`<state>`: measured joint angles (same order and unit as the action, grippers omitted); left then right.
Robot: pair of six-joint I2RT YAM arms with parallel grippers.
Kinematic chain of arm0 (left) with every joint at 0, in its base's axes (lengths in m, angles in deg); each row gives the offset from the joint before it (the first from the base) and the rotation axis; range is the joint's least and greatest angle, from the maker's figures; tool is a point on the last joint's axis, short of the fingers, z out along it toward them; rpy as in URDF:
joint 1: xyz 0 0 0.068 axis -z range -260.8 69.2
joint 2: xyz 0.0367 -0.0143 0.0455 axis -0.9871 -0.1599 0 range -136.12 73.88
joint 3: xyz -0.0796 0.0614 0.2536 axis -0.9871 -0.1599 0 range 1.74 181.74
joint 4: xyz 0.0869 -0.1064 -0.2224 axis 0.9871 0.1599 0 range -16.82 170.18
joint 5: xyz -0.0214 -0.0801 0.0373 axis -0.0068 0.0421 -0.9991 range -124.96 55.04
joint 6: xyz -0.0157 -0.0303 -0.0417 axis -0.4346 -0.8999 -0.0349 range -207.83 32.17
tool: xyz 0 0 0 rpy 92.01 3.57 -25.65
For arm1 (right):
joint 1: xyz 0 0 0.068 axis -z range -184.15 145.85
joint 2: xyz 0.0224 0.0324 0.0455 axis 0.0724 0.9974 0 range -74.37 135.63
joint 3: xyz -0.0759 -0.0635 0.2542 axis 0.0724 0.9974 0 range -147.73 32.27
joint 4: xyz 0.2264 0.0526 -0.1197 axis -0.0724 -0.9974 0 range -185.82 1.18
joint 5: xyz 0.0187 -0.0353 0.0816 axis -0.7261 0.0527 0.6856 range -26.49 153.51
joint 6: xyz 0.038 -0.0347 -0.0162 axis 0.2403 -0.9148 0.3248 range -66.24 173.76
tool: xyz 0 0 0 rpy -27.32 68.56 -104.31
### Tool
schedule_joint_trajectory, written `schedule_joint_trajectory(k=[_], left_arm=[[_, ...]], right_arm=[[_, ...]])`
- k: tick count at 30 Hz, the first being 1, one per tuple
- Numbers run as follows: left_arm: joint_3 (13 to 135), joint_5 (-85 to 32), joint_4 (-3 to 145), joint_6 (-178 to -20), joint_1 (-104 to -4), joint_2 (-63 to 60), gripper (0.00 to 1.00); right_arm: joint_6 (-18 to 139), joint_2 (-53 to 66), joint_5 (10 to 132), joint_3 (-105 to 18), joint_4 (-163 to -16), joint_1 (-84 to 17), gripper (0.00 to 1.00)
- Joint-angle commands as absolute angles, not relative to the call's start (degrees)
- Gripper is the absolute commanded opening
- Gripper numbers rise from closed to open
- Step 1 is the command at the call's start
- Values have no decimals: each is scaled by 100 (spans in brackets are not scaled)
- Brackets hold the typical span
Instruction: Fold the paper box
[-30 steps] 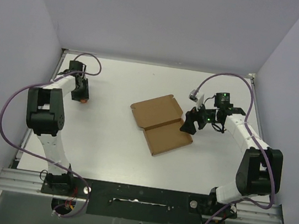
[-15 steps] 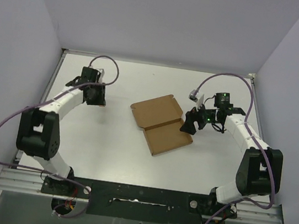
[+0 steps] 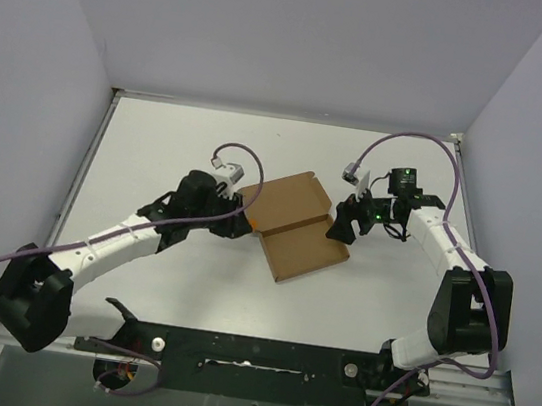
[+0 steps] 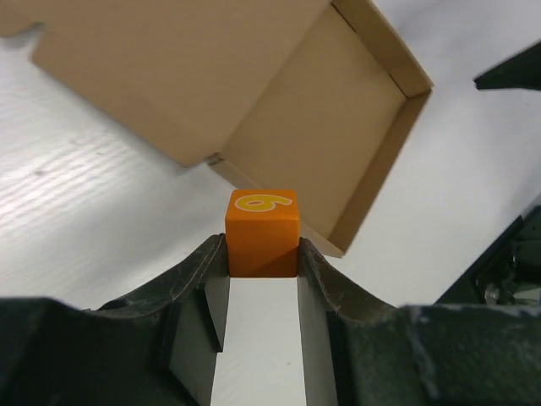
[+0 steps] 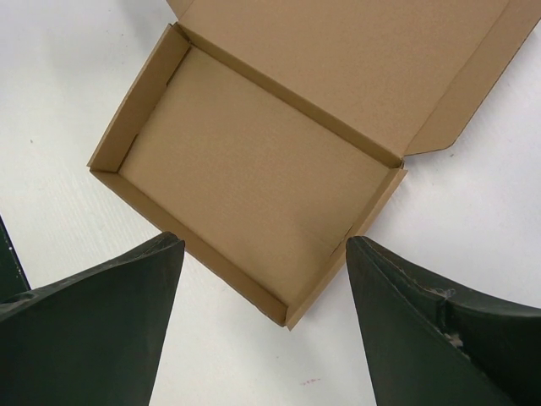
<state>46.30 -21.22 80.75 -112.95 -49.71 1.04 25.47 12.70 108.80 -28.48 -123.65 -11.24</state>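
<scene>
Overhead, the left arm (image 3: pixel 114 242) lies stretched out low and long, running from its base at the near left corner across the white table (image 3: pixel 209 144) to the left corner of the paper box (image 3: pixel 293 226). The left gripper (image 3: pixel 238 221) ends just beside that corner. The right arm (image 3: pixel 442 242) is folded sharply at the elbow, with its forearm angled back toward the middle. The right gripper (image 3: pixel 347 222) hangs at the box's right edge.

The box sits in the middle of the table, open and turned at a slant.

From above, what the left gripper carries is barely a speck of orange. The left wrist camera shows it plainly: the left gripper (image 4: pixel 262 254) is clamped on an orange cube (image 4: pixel 262 233) at its fingertips. The cube's top face bears a yellow numeral that could be a 6 or a 9. Just beyond the cube lie the box's tray (image 4: pixel 330 144) and its lid (image 4: pixel 169 59), which is laid back to the upper left.

The right wrist camera shows the right gripper (image 5: pixel 264 247) with its jaws spread wide and nothing between them. It looks straight down into the tray (image 5: pixel 254 182), whose low walls stand up on all sides, and the lid (image 5: pixel 338 59) lies open behind it.
</scene>
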Motion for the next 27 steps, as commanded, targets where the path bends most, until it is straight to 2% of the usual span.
schedule_joint_trajectory(k=[1, 12, 23, 27], left_arm=[[4486, -2487, 7111, -11741, -4275, 334, 0], [4978, -3589, 7158, -11675, -2981, -611, 0], [5950, -3794, 7497, -11752, -2750, -1885, 0], [6180, -3829, 7533, -11797, -2754, -2287, 8]], right_arm=[[2446, 1274, 11021, -3039, -12351, -1116, 80], [2432, 1286, 11017, -3031, -12345, -1097, 80], [2423, 1312, 10997, -3031, -12345, -1081, 80], [2423, 1317, 11004, -3029, -12345, -1060, 80]])
